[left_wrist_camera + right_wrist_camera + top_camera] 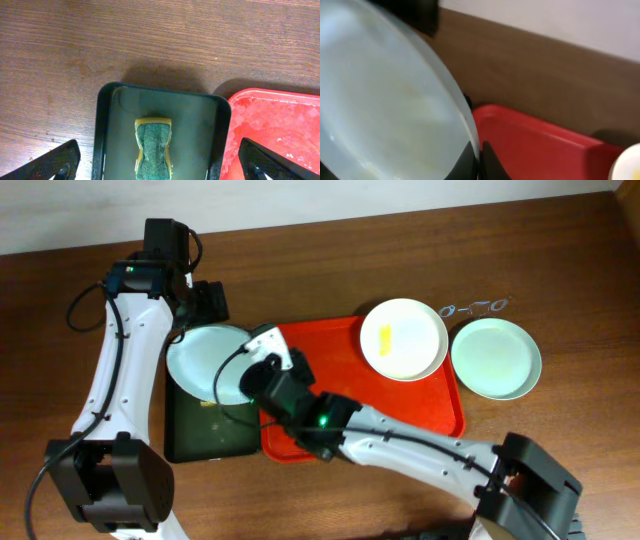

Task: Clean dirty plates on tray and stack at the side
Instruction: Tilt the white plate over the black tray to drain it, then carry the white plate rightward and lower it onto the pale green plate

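My right gripper [262,352] is clenched on the near-right rim of a pale mint plate [208,362]. The right wrist view shows that rim pinched between the two dark fingers, with the plate tilted across the left of the picture. From overhead the held plate overlaps the far half of the dark green tray [190,435], and its right edge sits just beside the left rim of the red tray [350,395]. The gripped rim hangs well above the table.

My left gripper [205,302] is released, its fingers spread wide. It sits at the green tray's far end, close to the held plate's far rim, so there is little room between them. Through the left wrist camera I see a green-topped sponge [153,147] lying lengthwise in the middle of the green tray. It is clear of the tray's walls, and the two trays' rims almost touch.

A cream-white plate [403,338] with a yellow smear sits at the red tray's far-right corner, its edge overhanging the far rim. A second mint plate [496,358] rests on the table [350,240] just right of the red tray, its rim close to the cream plate. The red tray's floor is open between my right arm and the cream plate. The wood is bare along the far side and the near-left.
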You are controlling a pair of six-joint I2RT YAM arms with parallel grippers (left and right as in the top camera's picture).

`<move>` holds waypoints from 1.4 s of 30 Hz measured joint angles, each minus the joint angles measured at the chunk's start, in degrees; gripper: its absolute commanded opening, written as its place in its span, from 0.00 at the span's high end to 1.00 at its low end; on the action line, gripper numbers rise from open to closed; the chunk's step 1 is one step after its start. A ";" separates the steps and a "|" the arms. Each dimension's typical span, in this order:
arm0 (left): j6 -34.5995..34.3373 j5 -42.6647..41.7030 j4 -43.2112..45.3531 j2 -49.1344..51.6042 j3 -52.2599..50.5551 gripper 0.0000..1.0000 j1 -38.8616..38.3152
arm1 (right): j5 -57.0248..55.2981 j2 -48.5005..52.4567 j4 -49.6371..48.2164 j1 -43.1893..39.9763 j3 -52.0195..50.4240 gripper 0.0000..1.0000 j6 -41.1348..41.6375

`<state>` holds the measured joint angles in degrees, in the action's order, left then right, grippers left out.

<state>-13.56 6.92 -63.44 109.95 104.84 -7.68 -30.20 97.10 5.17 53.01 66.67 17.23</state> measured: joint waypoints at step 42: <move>-0.24 0.00 -0.04 0.00 0.00 0.01 0.00 | 36.35 -8.24 49.07 -91.34 0.11 0.96 12.04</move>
<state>-13.80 6.92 -63.48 109.95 104.84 -7.68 6.15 88.86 54.24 -38.33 66.78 29.28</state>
